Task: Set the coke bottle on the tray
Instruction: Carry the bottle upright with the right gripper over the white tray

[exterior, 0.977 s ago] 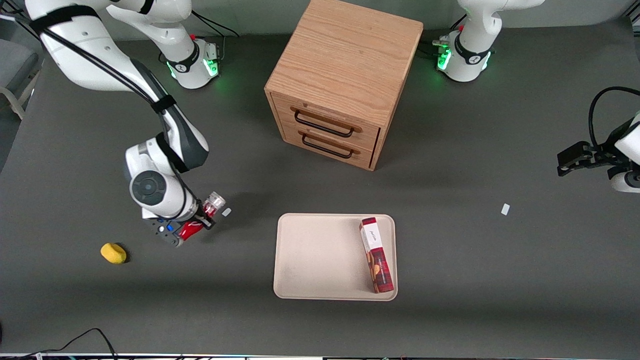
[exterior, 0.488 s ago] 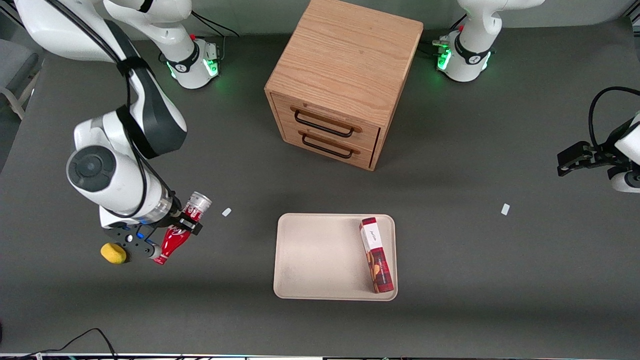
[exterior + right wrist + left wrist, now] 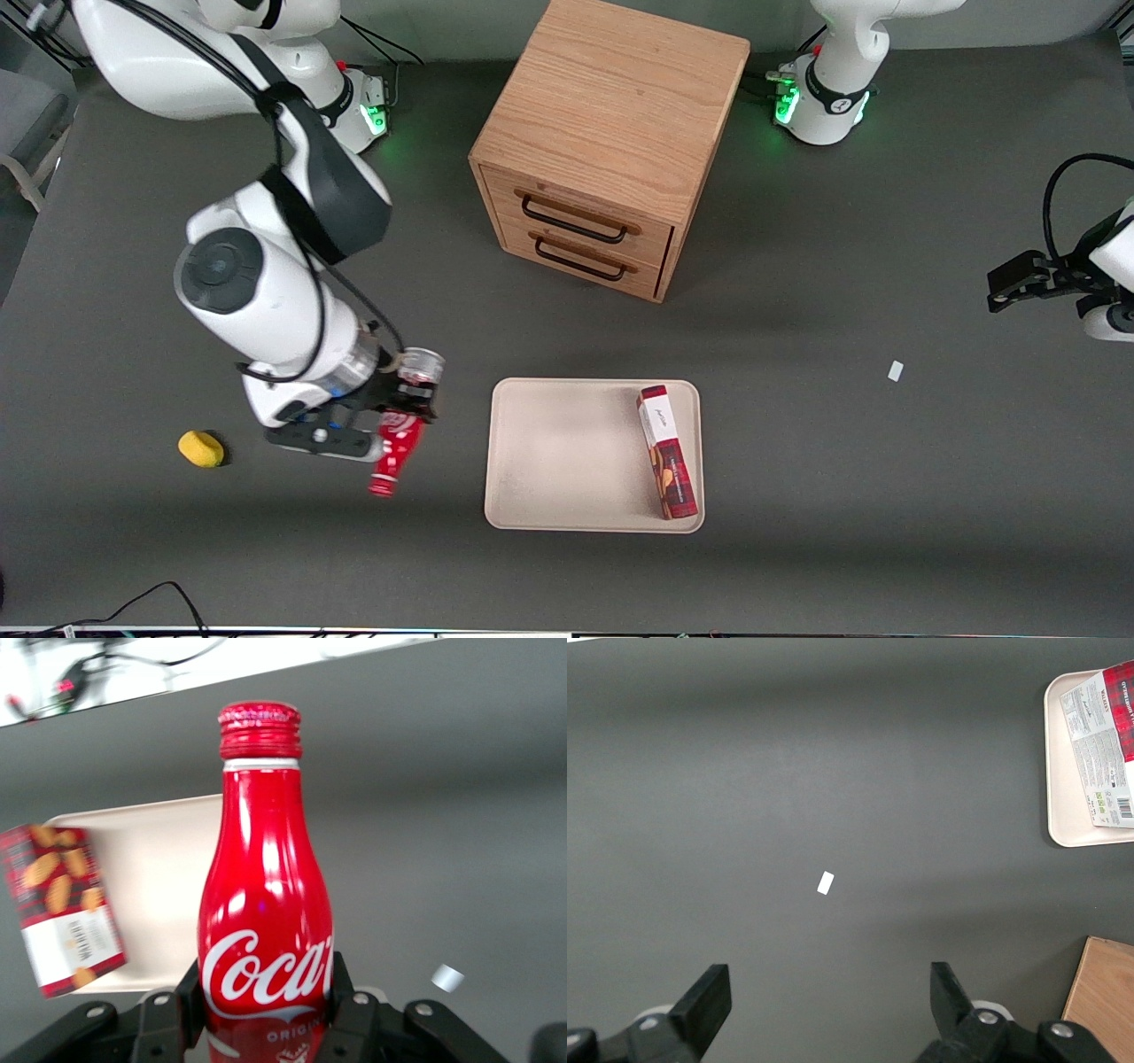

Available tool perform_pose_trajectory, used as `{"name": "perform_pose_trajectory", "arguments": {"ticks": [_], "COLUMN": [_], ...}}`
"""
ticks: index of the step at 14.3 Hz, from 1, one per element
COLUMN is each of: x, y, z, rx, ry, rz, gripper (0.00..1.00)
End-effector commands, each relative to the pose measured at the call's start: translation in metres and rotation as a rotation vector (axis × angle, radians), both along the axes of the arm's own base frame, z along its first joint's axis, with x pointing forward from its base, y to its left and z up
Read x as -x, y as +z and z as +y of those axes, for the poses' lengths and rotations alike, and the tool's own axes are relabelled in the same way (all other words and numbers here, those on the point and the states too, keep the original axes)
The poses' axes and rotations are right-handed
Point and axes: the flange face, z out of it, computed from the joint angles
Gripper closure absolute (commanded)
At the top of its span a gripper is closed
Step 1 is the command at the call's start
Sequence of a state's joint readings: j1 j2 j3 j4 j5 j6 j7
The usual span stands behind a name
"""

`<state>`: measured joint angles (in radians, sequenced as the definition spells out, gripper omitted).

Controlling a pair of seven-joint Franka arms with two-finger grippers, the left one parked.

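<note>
Dark grey tabletop (image 3: 842, 496), wooden two-drawer cabinet (image 3: 602, 151) standing farther from front camera than flat beige rectangular tray (image 3: 567, 461). Red-and-white biscuit box (image 3: 667, 452) lies in tray, toward parked arm's end. Step in hand, by judgement: carry phase. Gripper (image 3: 399, 408) hangs above table just beside tray, toward working arm's end. Jaws closed to bottle width, clamping small slim red coke bottle (image 3: 266, 904) by lower body; bottle tilted, off table. Next move needs travel over bare tray floor, descent, release clear of box.
</note>
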<state>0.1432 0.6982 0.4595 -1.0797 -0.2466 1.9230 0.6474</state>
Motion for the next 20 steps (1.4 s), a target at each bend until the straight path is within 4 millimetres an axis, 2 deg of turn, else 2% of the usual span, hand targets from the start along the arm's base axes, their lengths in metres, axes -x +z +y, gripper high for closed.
{"name": "perform_pose_trajectory", "arguments": {"ticks": [1, 4, 5, 8, 10, 11, 14, 17, 18, 19, 20], "x": [-0.019, -0.025, -0.022, -0.017, -0.02, -0.018, -0.02, -0.02, -0.02, -0.021, -0.02], "y": [-0.054, -0.126, -0.148, -0.2, -0.238, -0.251, -0.273, -0.274, -0.274, -0.273, -0.275], "z": [0.037, 0.043, 0.051, 0.058, 0.052, 0.057, 0.05, 0.05, 0.051, 0.051, 0.052], "rx": [-0.047, -0.041, -0.044, -0.05, -0.047, -0.041, -0.019, -0.024, -0.023, -0.026, -0.031], "ry": [0.159, 0.216, 0.219, 0.215, 0.2, 0.204, 0.195, 0.18, 0.178, 0.176, 0.178], "rz": [-0.047, -0.005, 0.016, 0.043, 0.021, 0.01, 0.002, 0.002, 0.0, -0.008, -0.016], "gripper": [0.7, 0.7, 0.66, 0.66, 0.66, 0.65, 0.55, 0.35, 0.05, 0.0, 0.0]}}
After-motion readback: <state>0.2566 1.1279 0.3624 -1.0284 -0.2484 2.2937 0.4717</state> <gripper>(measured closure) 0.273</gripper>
